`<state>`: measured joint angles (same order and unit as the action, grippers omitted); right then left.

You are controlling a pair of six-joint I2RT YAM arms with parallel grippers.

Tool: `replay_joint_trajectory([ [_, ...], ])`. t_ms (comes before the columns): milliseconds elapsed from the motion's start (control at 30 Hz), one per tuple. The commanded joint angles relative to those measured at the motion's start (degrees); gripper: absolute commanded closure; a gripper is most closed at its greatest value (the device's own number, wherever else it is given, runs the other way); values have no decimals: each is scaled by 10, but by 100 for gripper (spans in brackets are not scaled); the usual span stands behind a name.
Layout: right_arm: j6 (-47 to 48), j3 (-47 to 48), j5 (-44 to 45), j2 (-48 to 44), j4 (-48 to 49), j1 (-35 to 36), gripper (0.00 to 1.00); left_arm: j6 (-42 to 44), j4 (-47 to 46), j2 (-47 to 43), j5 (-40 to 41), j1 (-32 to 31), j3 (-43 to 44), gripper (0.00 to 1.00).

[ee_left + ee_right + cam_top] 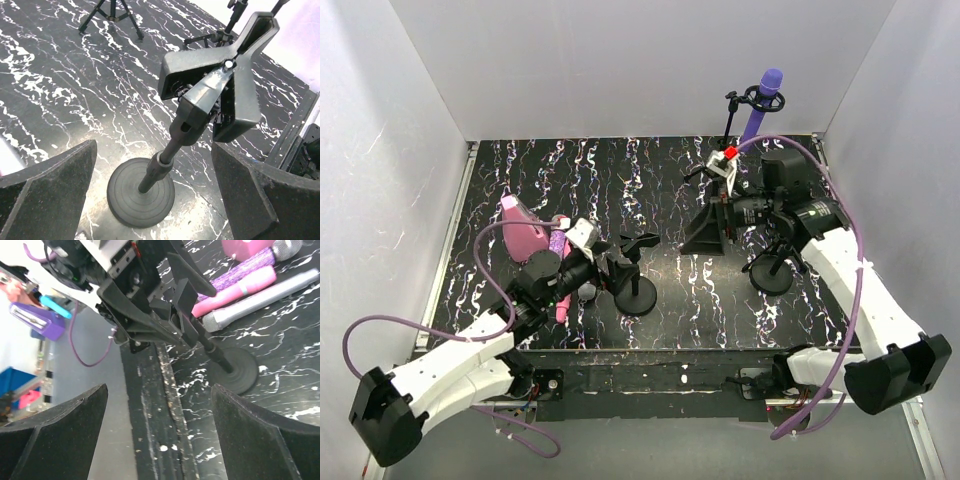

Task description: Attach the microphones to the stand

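Observation:
A purple microphone point(761, 100) sits upright in the clip of a tall tripod stand point(728, 125) at the back right. A round-based stand point(141, 192) rises in front of my left gripper point(155, 200), and its clip point(220, 75) is empty. That gripper is open, with the stand's post between its fingers but untouched. The glittery purple point(240, 272), pink point(235, 290) and silver-grey point(265, 302) microphones lie side by side on the table to the left of that stand. My right gripper point(160, 435) is open and empty, hanging at mid-table point(712, 215) and facing the left arm.
A pink wedge-shaped object point(523, 230) lies at the left beside the lying microphones. A second round-based stand point(772, 272) stands under the right forearm. White walls enclose the black marbled table point(660, 180) on three sides.

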<state>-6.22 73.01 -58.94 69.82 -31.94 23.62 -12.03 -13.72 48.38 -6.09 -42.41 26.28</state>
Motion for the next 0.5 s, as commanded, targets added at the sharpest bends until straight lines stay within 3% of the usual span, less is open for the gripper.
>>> replay_joint_trajectory([
  [0,201,30,3,-30,-101,-20,9,1,176,-41,49,4,47,2],
  [133,245,10,29,-50,-118,-42,9,-19,256,-65,99,3,71,2],
  [267,242,-15,-13,-70,-112,-71,9,-51,332,-64,150,4,104,2],
  [467,231,-57,-35,-84,-89,-80,9,-93,435,-13,236,5,185,2],
])
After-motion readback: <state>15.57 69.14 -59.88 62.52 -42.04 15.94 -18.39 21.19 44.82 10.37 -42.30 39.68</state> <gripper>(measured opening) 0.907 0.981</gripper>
